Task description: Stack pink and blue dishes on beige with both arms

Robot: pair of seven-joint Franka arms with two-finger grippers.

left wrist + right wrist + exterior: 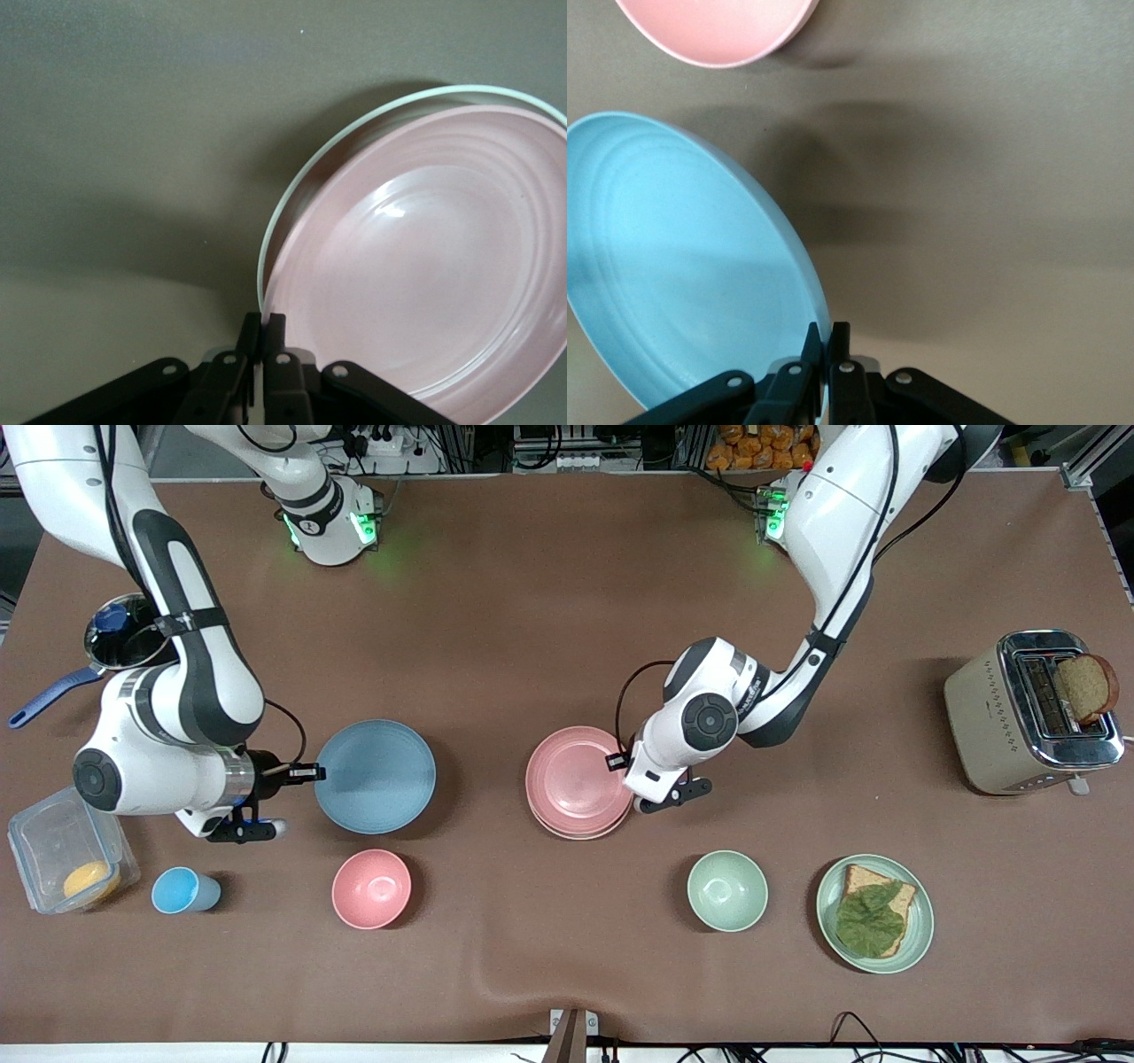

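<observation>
Front view: the pink plate (576, 779) sat on the beige plate (580, 832) mid-table; a clear box (53, 841) held an orange piece (90, 880).

Left wrist view: the left gripper (262, 328) pinched the pink plate's rim.

Right wrist view: the right gripper (825, 341) clamped the blue plate (682, 266).

Two robot arms with glossy white rounded shells and dark grey bands at the joints. Round black caps cover the joint ends. Thin black cables run along each arm, strapped on by black bands, and loop down to the wrist. Green lights glow at both bases. The left end effector (262, 329) and the right end effector (825, 341) each have slim black fingers on black brackets fixed with small silver screws.
</observation>
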